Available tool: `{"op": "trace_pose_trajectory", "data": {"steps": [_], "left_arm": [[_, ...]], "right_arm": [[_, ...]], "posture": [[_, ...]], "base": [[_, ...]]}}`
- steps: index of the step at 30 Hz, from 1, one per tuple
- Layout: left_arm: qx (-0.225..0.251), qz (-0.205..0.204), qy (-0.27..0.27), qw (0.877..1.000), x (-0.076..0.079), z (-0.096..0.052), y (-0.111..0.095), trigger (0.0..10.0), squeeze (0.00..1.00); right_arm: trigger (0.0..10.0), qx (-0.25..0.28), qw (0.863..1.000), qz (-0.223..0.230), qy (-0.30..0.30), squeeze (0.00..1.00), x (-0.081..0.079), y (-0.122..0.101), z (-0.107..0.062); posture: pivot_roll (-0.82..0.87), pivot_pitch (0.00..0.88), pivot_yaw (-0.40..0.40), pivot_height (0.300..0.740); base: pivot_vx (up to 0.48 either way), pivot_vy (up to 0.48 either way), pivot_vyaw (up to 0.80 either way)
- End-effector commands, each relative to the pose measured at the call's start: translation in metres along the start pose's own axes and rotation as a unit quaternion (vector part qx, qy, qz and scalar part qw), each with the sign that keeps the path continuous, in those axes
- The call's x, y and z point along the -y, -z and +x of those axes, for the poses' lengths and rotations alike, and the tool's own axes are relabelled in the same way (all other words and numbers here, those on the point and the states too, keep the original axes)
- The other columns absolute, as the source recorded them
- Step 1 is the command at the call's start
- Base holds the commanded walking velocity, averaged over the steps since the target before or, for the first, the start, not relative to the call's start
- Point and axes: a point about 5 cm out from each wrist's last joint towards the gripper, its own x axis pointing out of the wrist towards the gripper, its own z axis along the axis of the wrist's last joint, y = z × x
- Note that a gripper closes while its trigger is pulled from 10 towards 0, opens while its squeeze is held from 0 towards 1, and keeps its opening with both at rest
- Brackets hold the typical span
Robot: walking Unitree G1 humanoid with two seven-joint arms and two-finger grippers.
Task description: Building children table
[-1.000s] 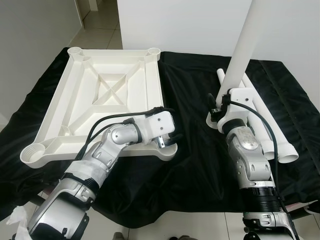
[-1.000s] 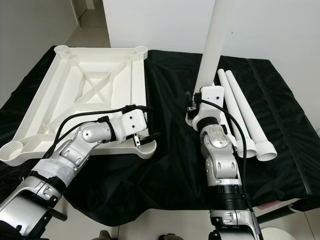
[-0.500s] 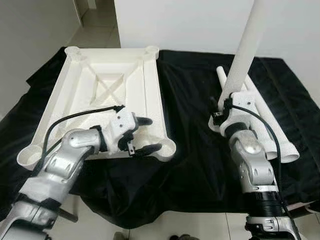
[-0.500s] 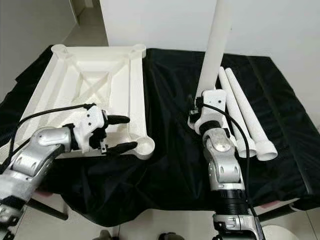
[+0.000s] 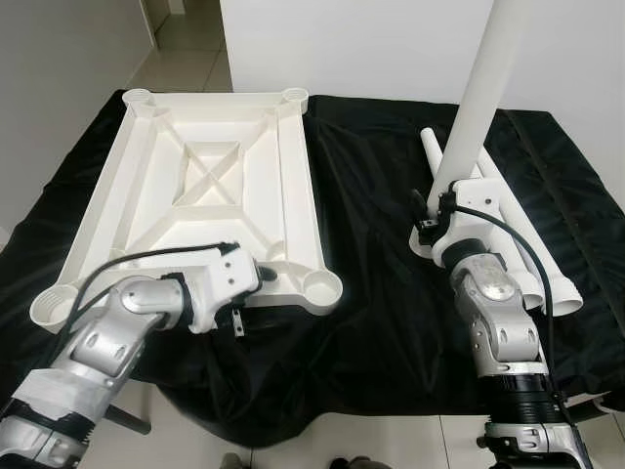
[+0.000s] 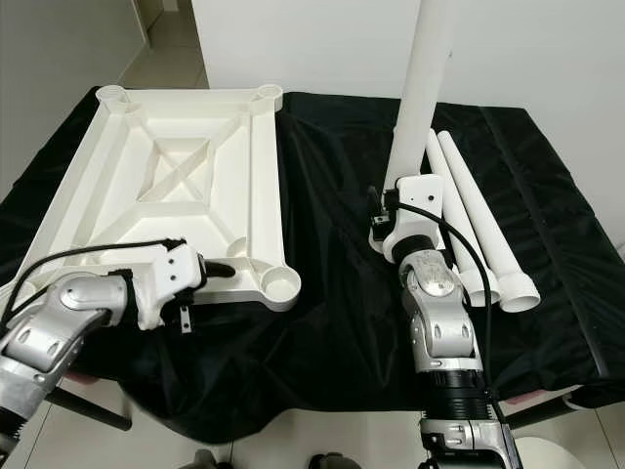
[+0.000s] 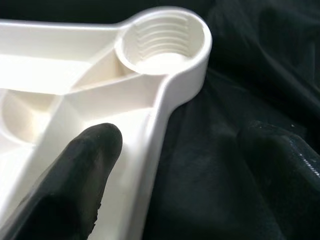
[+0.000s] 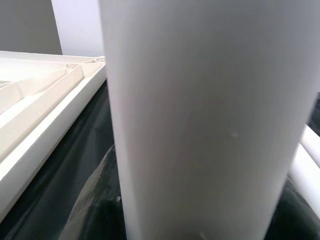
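Observation:
A white plastic tabletop (image 5: 210,186) lies upside down on the black cloth, with a threaded leg socket (image 5: 320,285) at its near right corner. My left gripper (image 7: 180,165) is open at the near rim just left of that socket (image 7: 162,42). One finger (image 7: 85,170) is over the inner side of the rim and the other over the cloth. My right gripper (image 5: 451,186) is shut on a white table leg (image 5: 483,78) and holds it upright right of the tabletop. This leg (image 8: 200,115) stands close before the right wrist camera. Three more legs (image 6: 479,215) lie on the cloth.
The black cloth (image 5: 371,293) covers the whole work surface and hangs over its near edge. A white wall (image 5: 391,39) stands behind it. Tiled floor (image 5: 186,39) runs off at the far left.
My left gripper has drawn back from the corner socket and dropped lower, its fingers now astride the near rim. The right arm still holds the leg upright. The camera has shifted slightly.

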Motion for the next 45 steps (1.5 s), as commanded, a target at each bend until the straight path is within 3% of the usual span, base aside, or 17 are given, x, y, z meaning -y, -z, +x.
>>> {"op": "trace_pose_trajectory", "data": {"steps": [1,7,16,28,33,42,45], "left_arm": [[-0.017,-0.001,-0.033,0.999,-0.004,0.002,0.003,10.0,0.00],[-0.027,-0.050,-0.074,0.996,-0.019,0.018,-0.002,10.0,0.00],[0.004,-0.039,-0.085,0.996,-0.030,0.047,-0.027,10.0,0.00],[0.026,-0.047,-0.078,0.995,-0.024,0.079,-0.049,10.0,0.00],[0.040,-0.044,-0.075,0.995,-0.013,0.100,-0.058,10.0,0.00],[0.084,-0.065,-0.105,0.989,-0.016,0.096,-0.069,10.0,0.00],[0.120,-0.088,-0.125,0.981,-0.027,0.082,-0.074,10.0,0.00]], "right_arm": [[10.0,0.000,1.000,0.002,-0.002,0.00,-0.001,-0.001,0.000],[10.0,0.002,1.000,0.002,-0.001,0.00,-0.003,-0.001,0.001],[10.0,0.005,1.000,0.004,0.003,0.00,-0.003,-0.002,0.001],[10.0,0.008,1.000,0.003,0.013,0.00,0.001,-0.001,-0.004],[10.0,0.022,1.000,-0.004,0.000,0.00,-0.003,-0.004,-0.004],[10.0,0.046,0.998,0.003,-0.037,0.00,-0.016,-0.009,-0.005],[10.0,0.056,0.996,-0.003,-0.075,0.00,-0.027,-0.011,-0.006]], "posture": [[-0.01,0.113,0.011,0.740],[-0.02,0.099,0.024,0.740],[-0.02,0.089,0.037,0.740],[-0.05,0.086,0.049,0.740],[-0.05,0.082,0.043,0.740],[-0.03,0.086,0.027,0.740],[-0.03,0.091,0.016,0.740]], "base": [[0.000,0.000,0.00],[0.000,0.000,0.00],[0.000,0.000,0.00],[0.000,0.000,0.00],[0.000,0.000,0.00],[0.000,0.000,0.00],[0.000,0.000,0.00]]}}
